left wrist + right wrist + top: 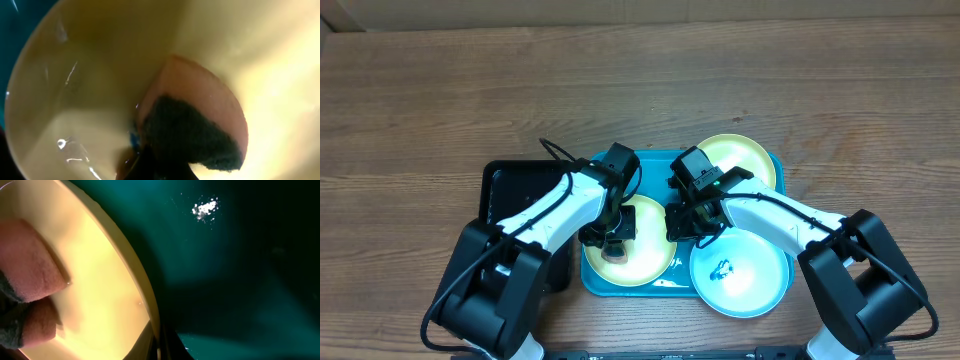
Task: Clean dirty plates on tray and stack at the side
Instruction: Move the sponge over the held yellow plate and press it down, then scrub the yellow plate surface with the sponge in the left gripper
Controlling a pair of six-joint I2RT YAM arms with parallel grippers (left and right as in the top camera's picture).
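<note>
Left gripper (610,243) is standing directly over the yellow plate (645,255), jaws closed on a sponge (200,125); the left wrist view is showing the sponge's dark scouring side and pink body sitting against the plate's pale face. Right gripper (682,228) is sitting at that plate's rim on the side away from the left gripper, jaws together, and in the right wrist view they appear to be pinching the rim, though only a dark sliver of finger is showing. The plate is lying flat inside the tray (655,156), so the work surface is immediately beneath the sponge, with most of the uncovered face lying toward the right gripper. Judgement: the wiping stroke is going to run from the sponge across toward the pinched rim, and the left arm is the nearer one for it; the plate is round, so no long axis is constraining the stroke. A white smear (205,207) is showing on the tray floor beyond the right gripper. The blue plate (745,285) and the second yellow plate (745,160) are lying on either side of the right arm. A black tray (515,190) is sitting just outboard of the left arm.
</note>
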